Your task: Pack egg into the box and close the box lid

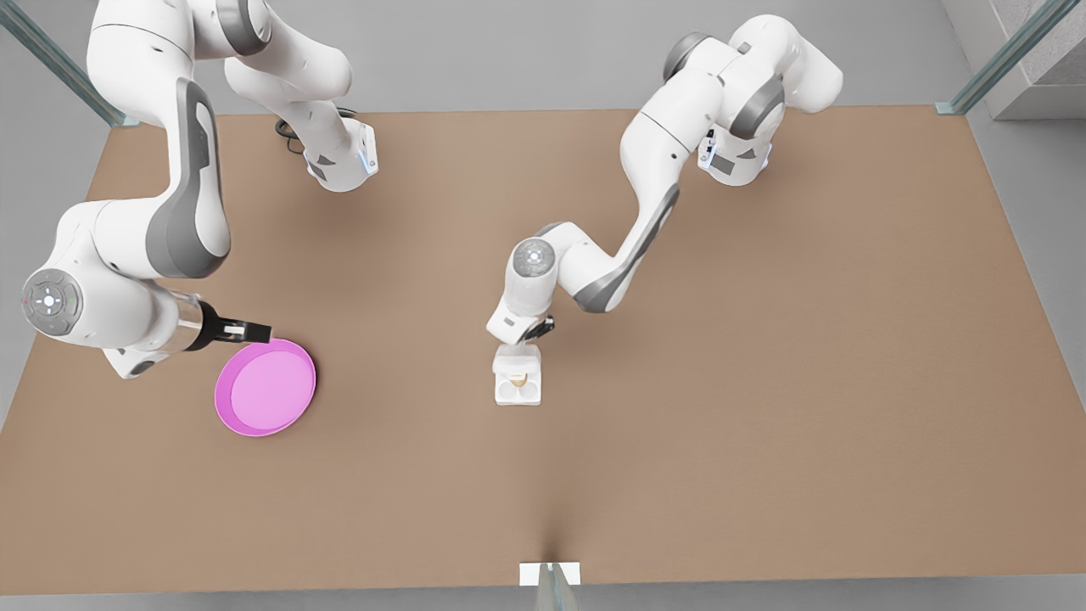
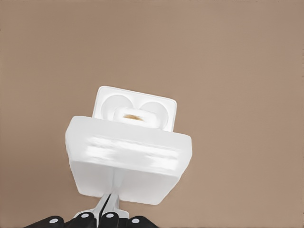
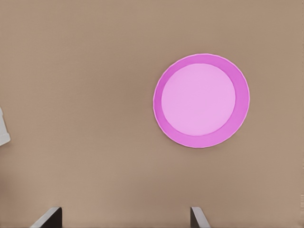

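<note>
One egg (image 2: pixel 134 115) sits in a cup of the box (image 1: pixel 518 383) near table centre. Left gripper (image 2: pixel 112 203) is clenched on the box lid (image 2: pixel 129 159) — closing step in hand. Next: swing the lid down flush. Right gripper (image 3: pixel 124 217) waits released, pink plate (image 1: pixel 265 387) at its 5 o'clock.

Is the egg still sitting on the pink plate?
No. In the right wrist view the pink plate is bare, and the left wrist view shows the egg in the box.
</note>
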Tool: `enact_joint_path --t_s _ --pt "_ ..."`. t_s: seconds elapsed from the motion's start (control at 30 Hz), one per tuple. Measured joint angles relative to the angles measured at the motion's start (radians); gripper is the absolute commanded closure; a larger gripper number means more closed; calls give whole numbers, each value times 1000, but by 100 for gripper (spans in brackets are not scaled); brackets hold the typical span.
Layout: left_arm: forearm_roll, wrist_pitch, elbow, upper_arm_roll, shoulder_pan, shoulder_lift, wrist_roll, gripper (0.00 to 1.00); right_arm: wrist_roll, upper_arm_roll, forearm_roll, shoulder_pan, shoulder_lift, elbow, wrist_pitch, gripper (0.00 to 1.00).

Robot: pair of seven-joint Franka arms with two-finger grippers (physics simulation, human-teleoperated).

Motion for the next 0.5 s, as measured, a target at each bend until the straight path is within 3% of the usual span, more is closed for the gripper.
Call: enact_joint_path --t_s 0.2,0.23,0.27,0.37,0.43,0.5 --pt "-6 -10 47 -1 35 -39 -38 78 -9 -2 2 -30 4 25 -4 0" --pt "-32 -56 133 -3 97 -53 -43 36 -10 -2 3 -32 4 27 -4 0" --pt "-83 -126 241 -6 241 -68 -47 0 -11 -2 3 -30 3 28 -4 0" --pt "-149 -353 349 -1 594 -132 32 0 -14 -2 0 -39 3 35 -4 0" --pt "-91 -509 355 -4 640 -245 130 0 -16 -2 -3 -41 3 36 -4 0" --pt "-44 -644 221 0 653 -475 232 0 -17 -1 -10 -35 4 37 -4 0"
